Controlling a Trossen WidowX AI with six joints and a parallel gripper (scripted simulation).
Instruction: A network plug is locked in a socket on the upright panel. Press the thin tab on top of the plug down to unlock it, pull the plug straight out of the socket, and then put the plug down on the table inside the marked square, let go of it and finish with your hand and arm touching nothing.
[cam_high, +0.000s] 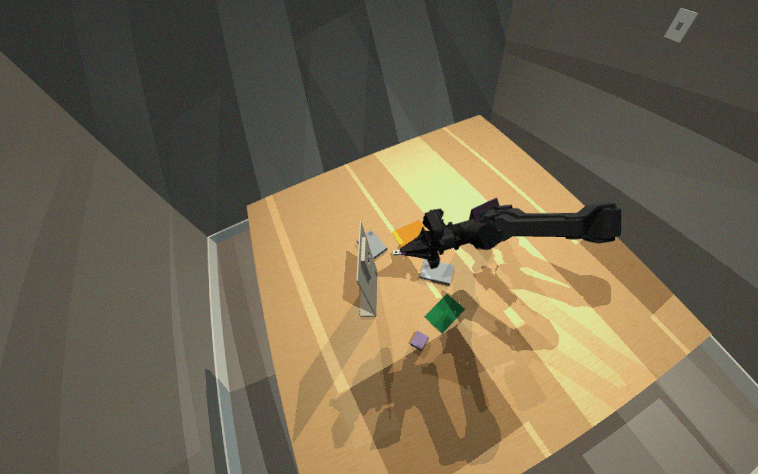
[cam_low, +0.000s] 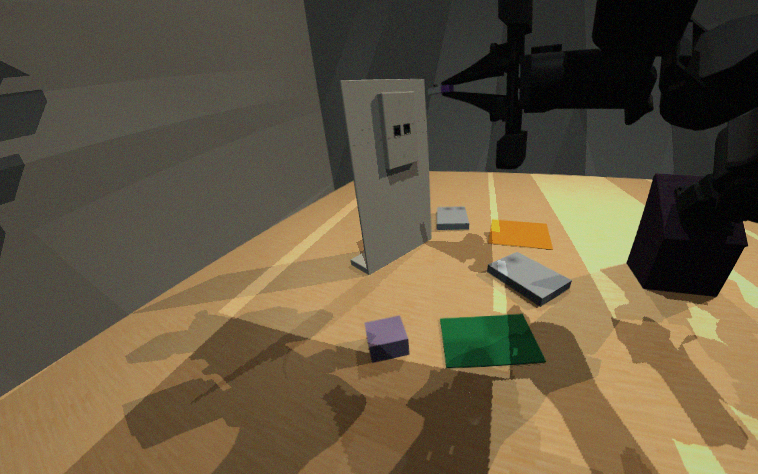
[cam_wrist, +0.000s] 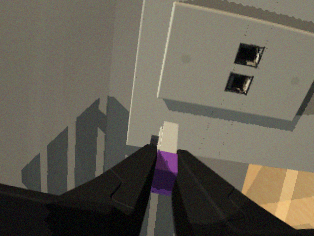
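Purple and pale, the plug (cam_wrist: 164, 161) sits pinched between the tips of the gripper (cam_wrist: 164, 175), which is closed on it. It hangs in the air, clear of the panel (cam_low: 391, 223), and both sockets (cam_wrist: 242, 69) show dark and empty, so unlocking and pulling out look done. What is left: carry the plug to the marked square, set it down, let go and lift off. Which patch counts as the marked square is hard to say; the orange patch (cam_low: 520, 233) lies nearest, almost under the gripper, with the green patch (cam_low: 490, 339) farther out. Two grey slabs (cam_low: 528, 277) lie on the table (cam_low: 167, 357) beside the orange patch, and a lilac cube (cam_low: 386, 337) sits by the green one. Room opens away from the panel; the descent should keep off the slabs.
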